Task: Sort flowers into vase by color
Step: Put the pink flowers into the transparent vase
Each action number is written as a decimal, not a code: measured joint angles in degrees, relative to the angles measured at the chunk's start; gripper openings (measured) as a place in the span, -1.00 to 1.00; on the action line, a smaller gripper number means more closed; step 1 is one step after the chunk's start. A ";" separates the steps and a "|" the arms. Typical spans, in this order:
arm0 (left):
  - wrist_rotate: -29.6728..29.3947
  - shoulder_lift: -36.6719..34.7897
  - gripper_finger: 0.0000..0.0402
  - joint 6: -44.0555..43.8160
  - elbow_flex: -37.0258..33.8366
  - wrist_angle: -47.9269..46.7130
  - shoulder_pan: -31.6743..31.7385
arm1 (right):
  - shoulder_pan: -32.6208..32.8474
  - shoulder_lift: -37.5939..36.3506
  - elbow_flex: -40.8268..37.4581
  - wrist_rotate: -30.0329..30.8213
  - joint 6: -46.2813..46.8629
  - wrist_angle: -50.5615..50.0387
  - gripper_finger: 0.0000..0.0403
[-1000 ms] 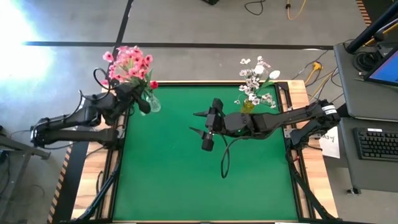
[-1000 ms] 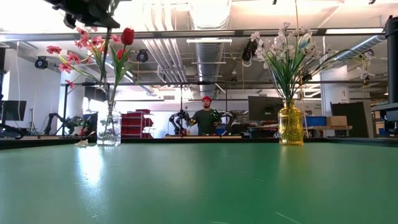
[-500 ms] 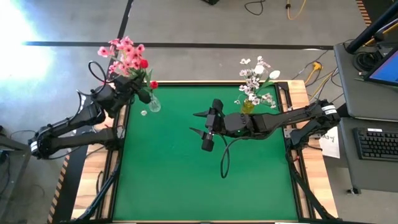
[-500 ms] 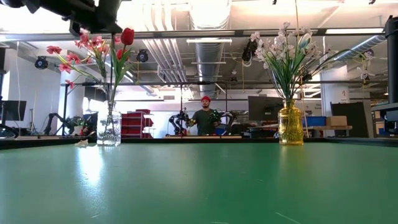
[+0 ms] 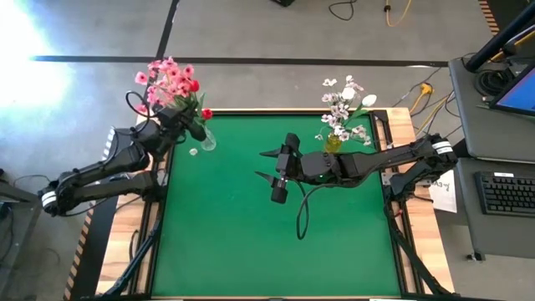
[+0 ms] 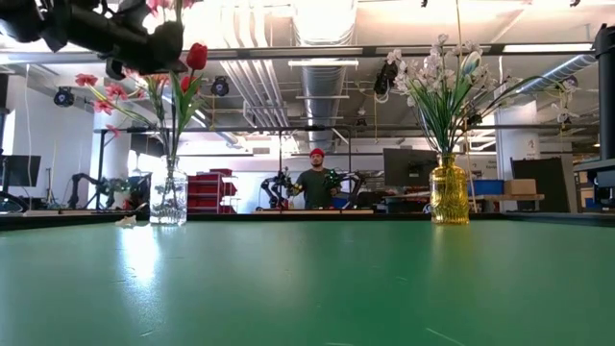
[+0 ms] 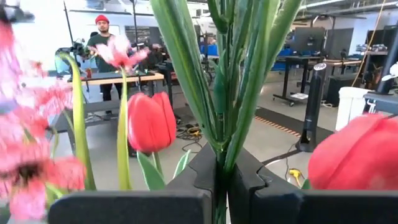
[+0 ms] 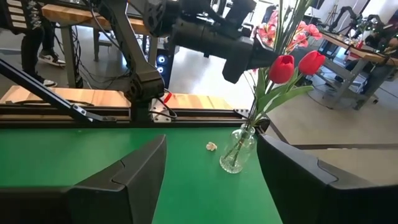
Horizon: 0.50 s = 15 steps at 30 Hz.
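Observation:
My left gripper is over the table's far left corner, shut on a bunch of green flower stems above the clear glass vase. Pink blossoms and red buds stand at and above the fingers. The stems run down into the vase. The white flowers stand in the yellow vase near the far right. My right gripper hangs open over the middle of the table, touching nothing. My left gripper pinches several green stems together between its two fingers, partway up, below the blossoms. The fingers come about level from the table's left side and lie across the stems. The stems stay nearly upright, with their lower ends in the clear vase.
A small pale scrap lies on the green mat beside the clear vase. The yellow vase stands on the far right of the mat. A person stands in the room far behind the table. A desk with a keyboard is to the right.
My left gripper, still shut on the stems, has swung slightly toward the table's left edge and back, and has come down a little. The pink blossoms swayed with it. The clear vase and my right arm have kept still.

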 joint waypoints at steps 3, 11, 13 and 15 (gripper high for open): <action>-0.17 0.10 -1.00 -0.41 -1.06 0.29 0.02 | 0.00 0.00 0.00 0.02 0.04 0.00 0.23; -3.06 0.33 -1.00 -3.39 -3.19 0.48 0.15 | 0.00 0.00 0.00 0.02 0.36 0.00 0.20; -3.19 0.31 -1.00 -4.49 -3.76 0.46 0.15 | 0.00 0.00 0.00 0.00 0.63 -0.02 0.22; -3.22 0.36 -1.00 -4.68 -4.19 0.46 0.17 | 0.00 0.00 0.00 0.02 0.58 -0.02 0.23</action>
